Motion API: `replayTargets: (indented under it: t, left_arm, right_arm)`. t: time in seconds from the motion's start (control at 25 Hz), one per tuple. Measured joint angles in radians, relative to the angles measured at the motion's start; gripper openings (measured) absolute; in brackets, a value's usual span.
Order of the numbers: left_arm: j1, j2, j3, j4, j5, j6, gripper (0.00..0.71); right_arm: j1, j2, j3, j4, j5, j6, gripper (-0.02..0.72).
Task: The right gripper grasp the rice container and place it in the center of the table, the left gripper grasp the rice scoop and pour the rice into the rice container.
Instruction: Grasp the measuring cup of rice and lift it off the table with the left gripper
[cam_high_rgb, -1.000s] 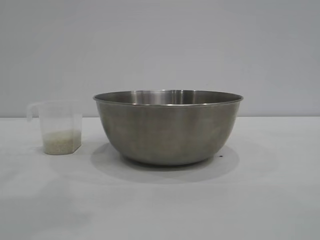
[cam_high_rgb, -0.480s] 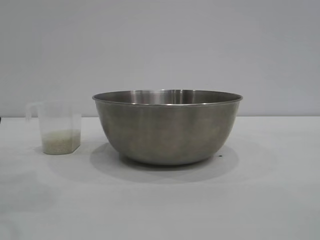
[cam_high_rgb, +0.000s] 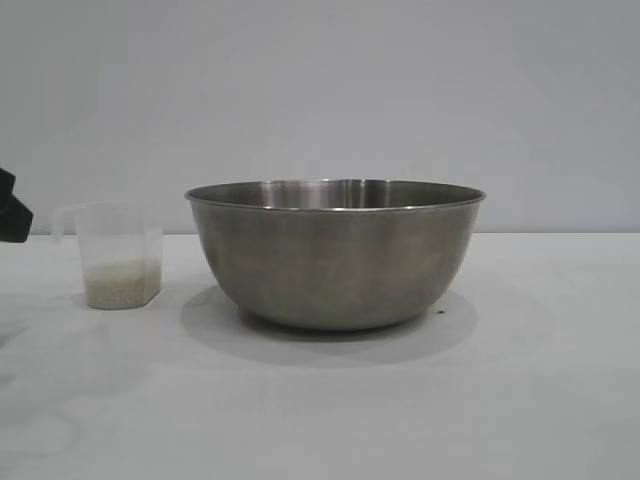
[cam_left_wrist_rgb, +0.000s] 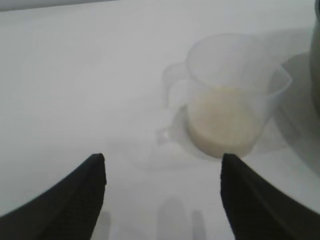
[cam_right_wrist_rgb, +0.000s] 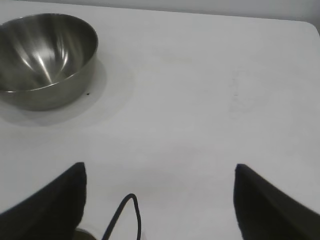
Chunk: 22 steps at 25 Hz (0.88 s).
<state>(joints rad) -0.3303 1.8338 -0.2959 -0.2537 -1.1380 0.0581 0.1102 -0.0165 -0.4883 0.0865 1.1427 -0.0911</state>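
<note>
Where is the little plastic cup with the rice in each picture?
Exterior view: the cup stands at the left, beside the bowl, apart from it.
Left wrist view: the cup sits ahead of the open left gripper, untouched.
Right wrist view: not in it.
Shared landmark: the steel bowl, also seen in the right wrist view.

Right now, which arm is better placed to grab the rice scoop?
The left. The left gripper faces the rice scoop just ahead, jaws open. The right gripper sits away from the rice container, with no scoop in its view.
</note>
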Motion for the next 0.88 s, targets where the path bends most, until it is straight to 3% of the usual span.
replayTargets:
  t: [0.88]
  left_arm:
    - [0.0,0.161,-0.148,-0.018,0.0,0.049,0.43]
  right_arm:
    - [0.0,0.0,0.0,0.0,0.0,0.0,0.543]
